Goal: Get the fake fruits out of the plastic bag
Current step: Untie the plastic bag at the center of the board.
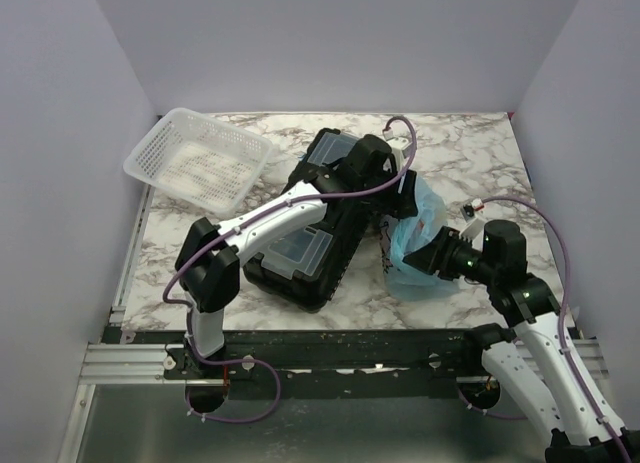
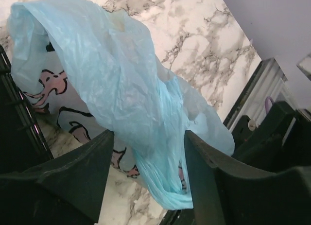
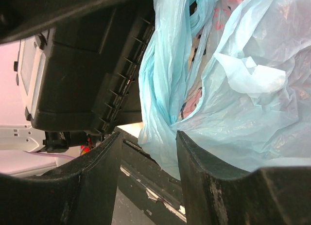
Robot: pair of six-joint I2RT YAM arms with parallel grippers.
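Observation:
The plastic bag (image 1: 417, 245) is light blue and crinkly with a pink cartoon print, and it lies right of the black toolbox. My left gripper (image 1: 398, 205) hangs over its top. In the left wrist view the left gripper (image 2: 148, 152) is open, and a loose fold of the bag (image 2: 121, 79) hangs between the jaws against the right finger (image 2: 218, 186). My right gripper (image 1: 425, 255) meets the bag from the near right. In the right wrist view the right gripper (image 3: 148, 152) is also open, with a twisted fold of the bag (image 3: 228, 98) lying against its right finger (image 3: 209, 186). The fake fruits are hidden.
The black toolbox (image 1: 320, 223) lies in the middle of the marble table, under the left arm. A white mesh basket (image 1: 200, 161) leans at the back left. A tiny item (image 1: 470, 209) sits behind the right wrist. Walls close in on both sides.

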